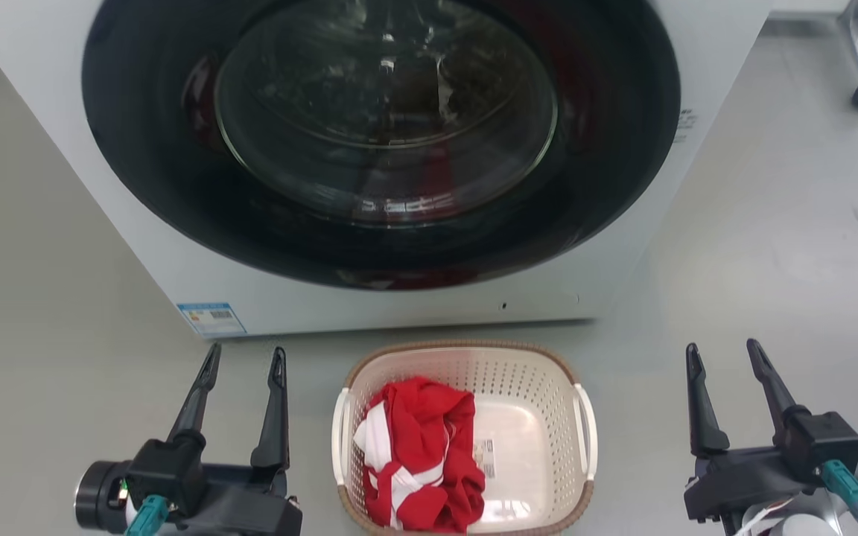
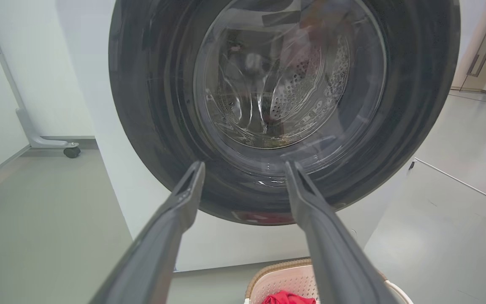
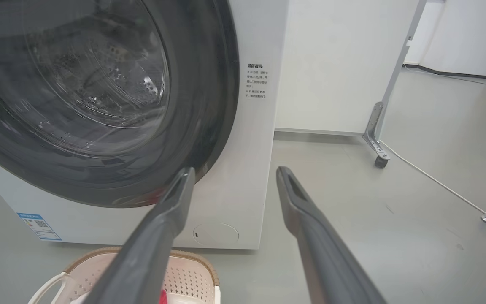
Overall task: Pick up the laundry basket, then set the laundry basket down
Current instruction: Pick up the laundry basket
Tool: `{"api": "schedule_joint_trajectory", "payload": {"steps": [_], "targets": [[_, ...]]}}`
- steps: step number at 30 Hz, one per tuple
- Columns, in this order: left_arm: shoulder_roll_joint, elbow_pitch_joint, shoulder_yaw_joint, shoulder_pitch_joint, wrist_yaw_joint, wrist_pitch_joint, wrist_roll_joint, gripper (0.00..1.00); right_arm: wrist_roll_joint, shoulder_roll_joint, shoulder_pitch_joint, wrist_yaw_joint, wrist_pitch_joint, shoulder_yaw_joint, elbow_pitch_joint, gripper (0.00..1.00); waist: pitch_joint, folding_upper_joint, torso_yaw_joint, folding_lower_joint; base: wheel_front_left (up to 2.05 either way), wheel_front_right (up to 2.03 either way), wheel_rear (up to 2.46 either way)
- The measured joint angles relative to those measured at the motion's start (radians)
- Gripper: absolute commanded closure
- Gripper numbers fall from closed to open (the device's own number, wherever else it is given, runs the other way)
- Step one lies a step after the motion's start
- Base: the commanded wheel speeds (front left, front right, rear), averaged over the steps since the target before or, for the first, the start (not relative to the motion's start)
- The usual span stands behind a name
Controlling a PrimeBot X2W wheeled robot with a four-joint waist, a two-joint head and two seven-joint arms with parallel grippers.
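A: What does the laundry basket (image 1: 518, 380) look like?

B: It is cream-white plastic and rounded-rectangular, and its walls are dotted with holes. It has a brown woven-look rim (image 1: 466, 346) and a white loop handle (image 1: 339, 439) on each side. The smooth bottom carries a small label (image 1: 484, 458). A crumpled red and white garment (image 1: 418, 454) fills the left half, and the bottom on the right is bare.

A: Where does it stand?

B: Upright on the grey floor (image 1: 771, 260), just in front of the white washing machine (image 1: 138, 246) and below its round glass door (image 1: 384, 112).

A: And relative to the grippers?

B: In the head view it sits between them. The left gripper (image 1: 245, 353) is near its left side. The right gripper (image 1: 722, 347) is further off on the right, with more bare floor in the gap. Neither touches it. All the fingers point toward the machine, and their tips sit about level with the basket's far rim in that view.

A: How far open are they?

B: Both are spread wide, with nothing between the fingers, and they hold nothing. In the left wrist view the fingers frame the lower part of the door, and the basket's rim peeks in at the bottom edge beside one finger. In the right wrist view one finger crosses over the basket's corner at the lower left.
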State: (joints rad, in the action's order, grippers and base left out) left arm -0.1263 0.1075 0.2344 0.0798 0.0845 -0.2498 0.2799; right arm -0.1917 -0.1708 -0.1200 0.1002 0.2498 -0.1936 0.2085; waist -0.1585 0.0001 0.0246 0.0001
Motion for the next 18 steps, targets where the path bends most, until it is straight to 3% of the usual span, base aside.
{"api": "schedule_joint_trajectory", "payload": {"steps": [18], "targets": [[0.004, 0.055, -0.003, 0.210, -0.058, 0.000, 0.012, 0.00, 0.006, 0.004, -0.179, -0.021, 0.003, 0.022, 0.018, 0.00, -0.256, 0.0001, -0.009, 0.0001, 0.00, 0.00, 0.00]]}}
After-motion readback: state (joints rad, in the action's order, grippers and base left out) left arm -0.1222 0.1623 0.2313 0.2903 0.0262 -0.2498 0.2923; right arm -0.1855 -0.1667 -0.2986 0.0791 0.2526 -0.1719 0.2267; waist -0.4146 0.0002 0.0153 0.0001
